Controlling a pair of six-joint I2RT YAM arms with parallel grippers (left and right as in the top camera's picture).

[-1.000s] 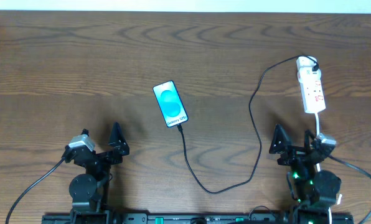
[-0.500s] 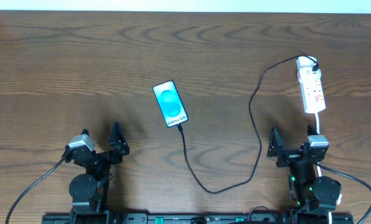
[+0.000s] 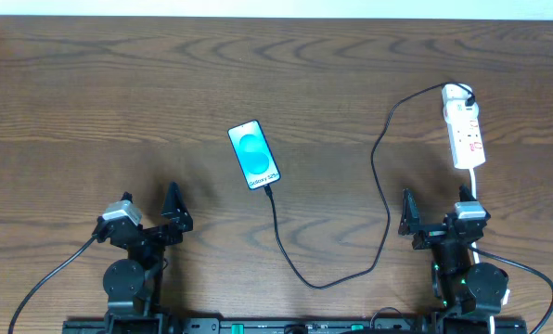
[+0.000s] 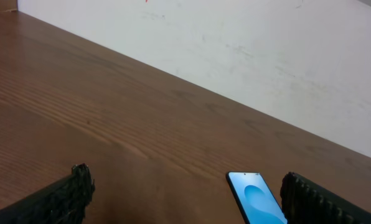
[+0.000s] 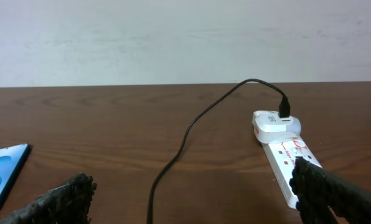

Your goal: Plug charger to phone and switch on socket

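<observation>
The phone (image 3: 254, 155) lies screen-up at mid-table, its blue-and-cyan screen lit; it also shows in the left wrist view (image 4: 255, 197) and at the left edge of the right wrist view (image 5: 2, 169). The black charger cable (image 3: 380, 199) runs from the phone's near end in a loop to a white adapter on the far end of the socket (image 3: 466, 129), a white power strip with red marks at the right, seen too in the right wrist view (image 5: 284, 149). My left gripper (image 3: 151, 218) is open and empty near the front left. My right gripper (image 3: 436, 215) is open and empty just in front of the socket.
The socket's white cord (image 3: 476, 190) runs from its near end toward the right arm base. A pale wall (image 5: 173, 37) borders the table's far edge.
My right gripper has turned slightly and settled just in front of the socket. The left arm, phone and cable have not moved.
</observation>
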